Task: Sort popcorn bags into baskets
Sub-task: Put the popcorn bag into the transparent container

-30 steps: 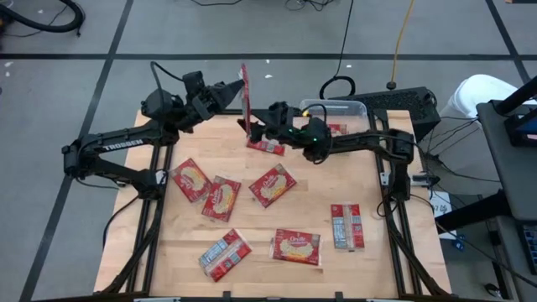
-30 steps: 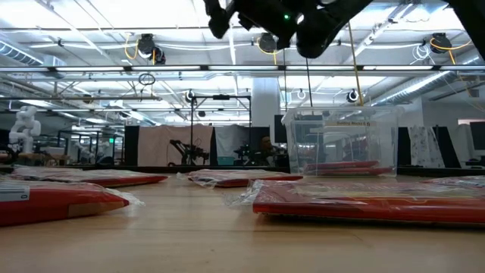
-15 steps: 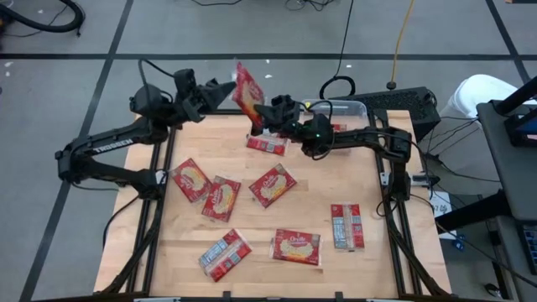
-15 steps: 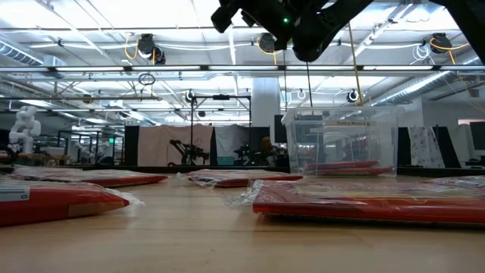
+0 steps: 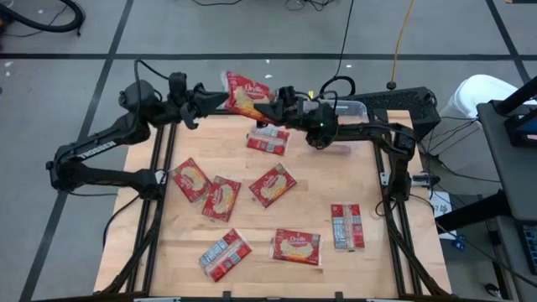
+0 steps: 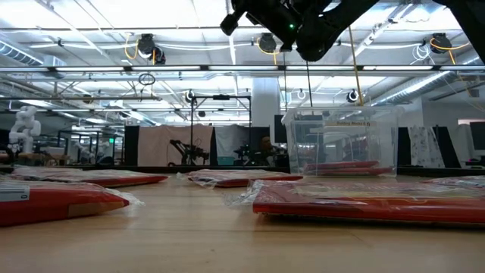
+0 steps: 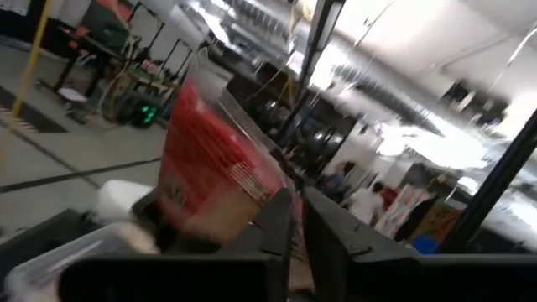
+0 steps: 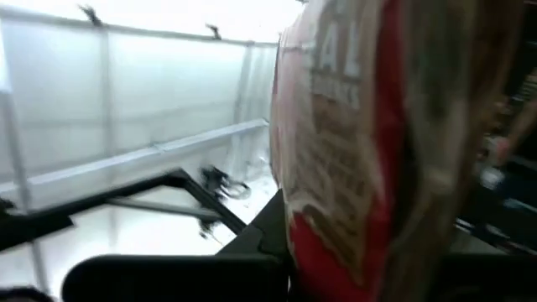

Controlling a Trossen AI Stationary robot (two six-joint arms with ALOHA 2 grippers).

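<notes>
- Above the far edge of the table [image 5: 352, 268], in the high view, we find one popcorn bag [image 5: 247, 92] held aloft between the two arms. The left gripper [image 5: 211, 97] meets it at one edge and the right gripper [image 5: 273, 111] at the opposite edge; which of them carries the load we cannot tell here. The clear basket [image 5: 359, 106] lies just behind the right gripper's wrist, with red packets inside. Seven more bags lie flat on the table, the nearest [image 5: 268, 141] directly below the right gripper.
- In the low view, only the right arm's dark gripper [image 6: 261, 11] shows, overhead; the basket [image 6: 341, 144] stands on the table below and beyond it.
- In the left wrist view, the left gripper [image 7: 298, 220] has its fingers drawn close on the packet's [image 7: 205, 159] lower edge.
- In the right wrist view, the bag [image 8: 361, 143] fills the space just ahead of the right gripper; we cannot tell its finger state.
- We judge the packet light, thin, pliable and film-slick; a firm pinch on a sealed edge should serve best.
</notes>
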